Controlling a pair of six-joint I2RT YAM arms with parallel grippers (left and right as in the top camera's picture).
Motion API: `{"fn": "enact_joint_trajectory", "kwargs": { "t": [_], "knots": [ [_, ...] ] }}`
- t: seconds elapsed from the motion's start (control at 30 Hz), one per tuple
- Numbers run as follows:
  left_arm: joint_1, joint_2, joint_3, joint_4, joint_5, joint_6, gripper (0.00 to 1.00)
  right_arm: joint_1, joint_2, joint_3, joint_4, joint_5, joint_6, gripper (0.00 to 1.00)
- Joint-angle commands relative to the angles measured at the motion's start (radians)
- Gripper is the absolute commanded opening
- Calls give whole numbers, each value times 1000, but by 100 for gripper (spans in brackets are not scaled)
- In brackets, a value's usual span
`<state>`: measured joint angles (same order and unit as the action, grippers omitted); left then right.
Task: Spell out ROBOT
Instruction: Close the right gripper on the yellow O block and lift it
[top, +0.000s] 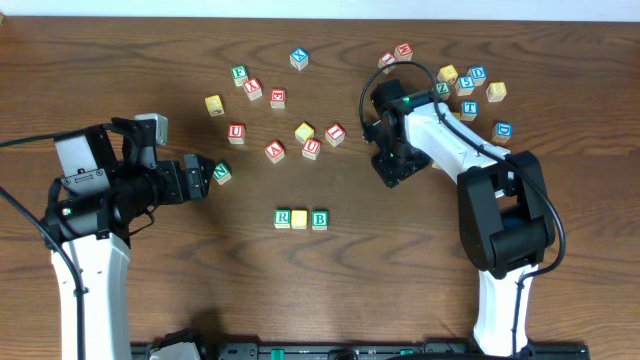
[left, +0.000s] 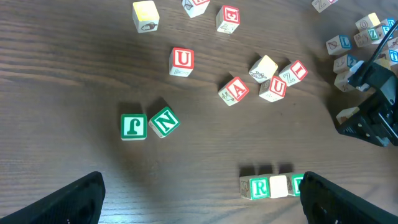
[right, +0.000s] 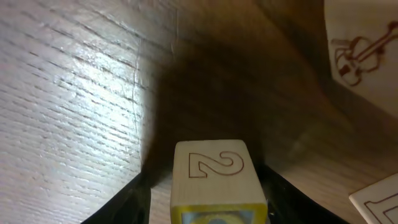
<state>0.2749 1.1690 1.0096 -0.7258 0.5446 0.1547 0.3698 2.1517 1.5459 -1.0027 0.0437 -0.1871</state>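
Observation:
A row of cubes stands at the table's middle front: green R (top: 283, 218), a yellow cube (top: 300, 218), green B (top: 319, 219). The left wrist view shows the R (left: 260, 186) and the pale yellow cube (left: 278, 185) too. The blue T cube (top: 468, 109) lies in the right cluster. My right gripper (top: 392, 172) points down at the table and hides what is under it from overhead. In its wrist view a yellow-edged cube (right: 214, 171) with a "2" on its side sits between the jaws of the right gripper (right: 205, 202), a thin gap showing at the left finger. My left gripper (top: 205, 168) is open beside the green N cube (top: 221, 173).
Red-lettered cubes (top: 312, 147) are scattered across the middle back. A cluster of blue and yellow cubes (top: 475, 85) lies at the right back. A green J cube (left: 133, 126) stands next to the N (left: 164, 121). Two other cubes (right: 364, 50) lie close to the right gripper.

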Motion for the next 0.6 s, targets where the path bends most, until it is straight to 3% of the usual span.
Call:
{"fn": "enact_joint_trajectory", "kwargs": {
  "t": [0.0,0.07,0.33,0.43,0.57],
  "knots": [
    [5,-2,18,1,5,6,98,-3,11,-8,20,8,33,52],
    [5,-2,18,1,5,6,98,-3,11,-8,30,11,37,51],
    [5,-2,18,1,5,6,98,-3,10,-8,35,11,37,33],
    [5,-2,18,1,5,6,98,-3,10,-8,34,11,37,22],
    [5,-2,18,1,5,6,98,-3,10,-8,22,10,45,16]
  ]
}}
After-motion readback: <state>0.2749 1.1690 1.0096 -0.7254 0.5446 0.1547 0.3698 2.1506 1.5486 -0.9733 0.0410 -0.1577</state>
